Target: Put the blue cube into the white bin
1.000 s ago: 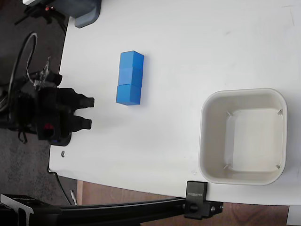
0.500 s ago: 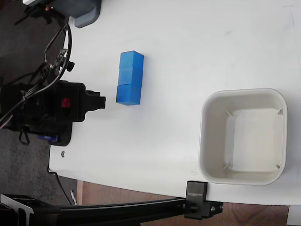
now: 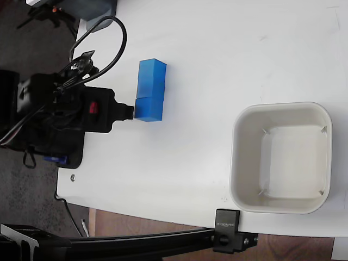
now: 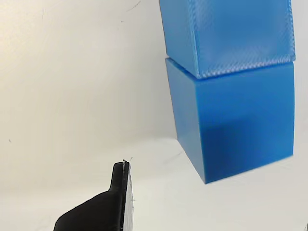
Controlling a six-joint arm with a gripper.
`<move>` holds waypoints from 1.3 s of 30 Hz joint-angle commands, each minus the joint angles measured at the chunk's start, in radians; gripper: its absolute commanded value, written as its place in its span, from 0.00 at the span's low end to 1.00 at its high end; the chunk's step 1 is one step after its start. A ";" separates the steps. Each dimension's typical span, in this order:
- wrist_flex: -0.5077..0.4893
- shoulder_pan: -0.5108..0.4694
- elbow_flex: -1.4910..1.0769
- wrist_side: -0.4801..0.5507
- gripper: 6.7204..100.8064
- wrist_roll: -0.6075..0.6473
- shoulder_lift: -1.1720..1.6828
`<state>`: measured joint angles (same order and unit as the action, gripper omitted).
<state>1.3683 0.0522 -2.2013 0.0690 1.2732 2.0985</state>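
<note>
Three blue cubes lie in a touching line on the white table in the fixed view. The nearest blue cube (image 3: 148,109) lies right in front of my gripper (image 3: 130,111), whose black tip is at the cube's left face. In the wrist view this cube (image 4: 240,125) fills the right side, with a second cube (image 4: 231,33) above it in the picture. Only one black finger (image 4: 113,204) shows there, at the lower left, with nothing against its pad. The white bin (image 3: 236,163) stands empty at the right, well away from the cubes.
The middle cube touches the nearest one. A grey object (image 3: 100,13) lies at the table's top left corner. A black clamp (image 3: 227,231) on a rail grips the bottom edge. Cables (image 3: 109,49) loop above the arm.
The gripper has turned about its axis and moved right from the table's left edge up to the nearest cube. Two fingers showed apart a second ago; one tip shows now.
</note>
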 commanded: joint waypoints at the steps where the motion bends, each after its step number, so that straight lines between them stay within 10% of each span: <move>1: 0.011 0.021 0.110 -0.017 0.99 0.014 -0.069; 31: -0.077 -0.014 0.193 0.026 0.95 0.187 -0.285; 39: -0.080 -0.015 0.176 0.029 0.77 0.190 -0.291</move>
<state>1.2993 0.0430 -2.0417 0.0798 1.4128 1.7932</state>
